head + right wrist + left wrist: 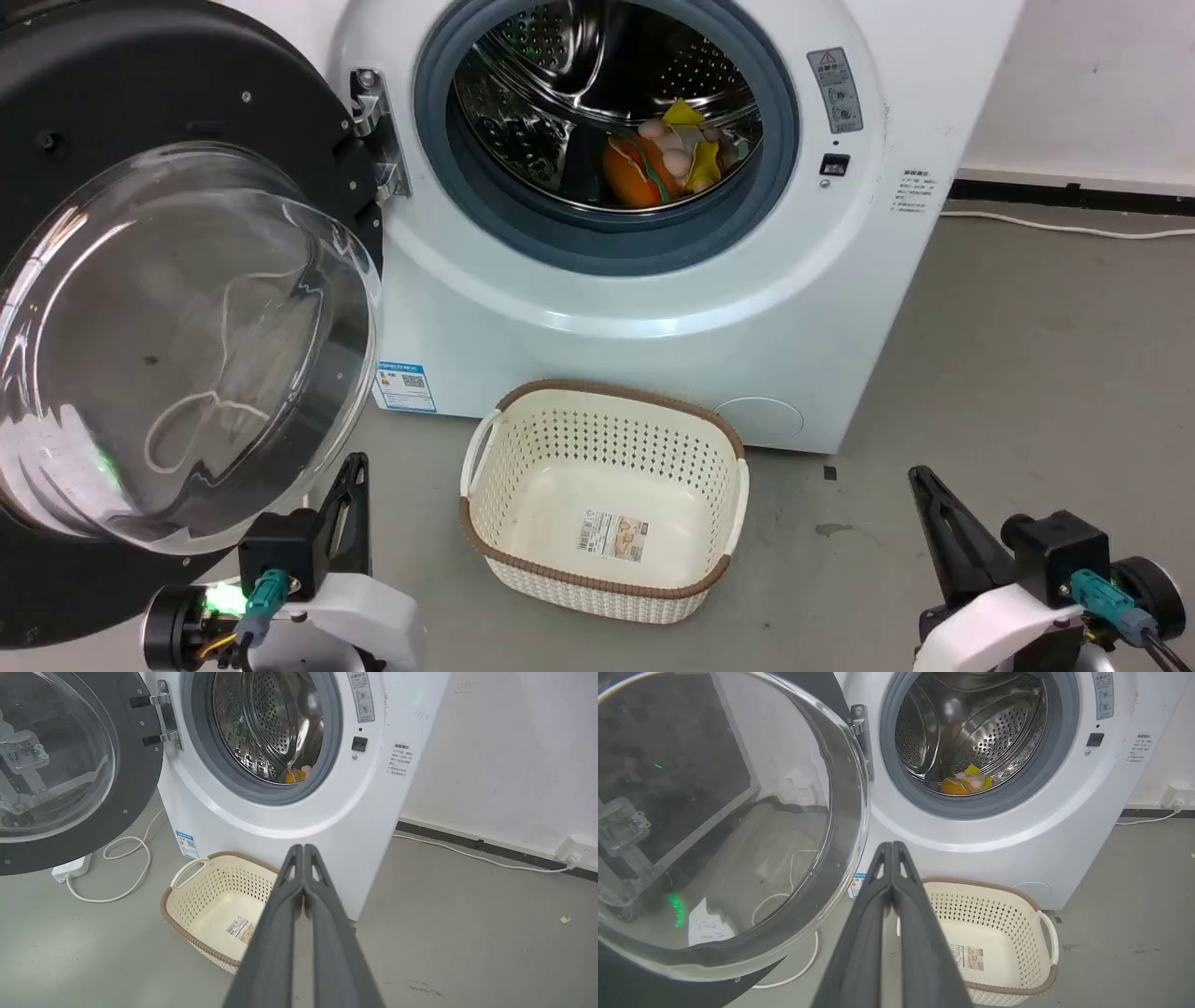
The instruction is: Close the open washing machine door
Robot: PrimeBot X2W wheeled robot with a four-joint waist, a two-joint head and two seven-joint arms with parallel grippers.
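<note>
The large round black-framed washing machine door (177, 308), with its bulging clear glass window, is swung wide open at the left of the white washing machine (653, 345). The left gripper (352, 464) and the right gripper (920, 476) are pressed shut and nothing is held. The door's outer face should be pushed steadily by the left gripper toward the grey rubber-rimmed drum opening (607, 247). The cream perforated plastic basket (607, 439) should be avoided.
</note>
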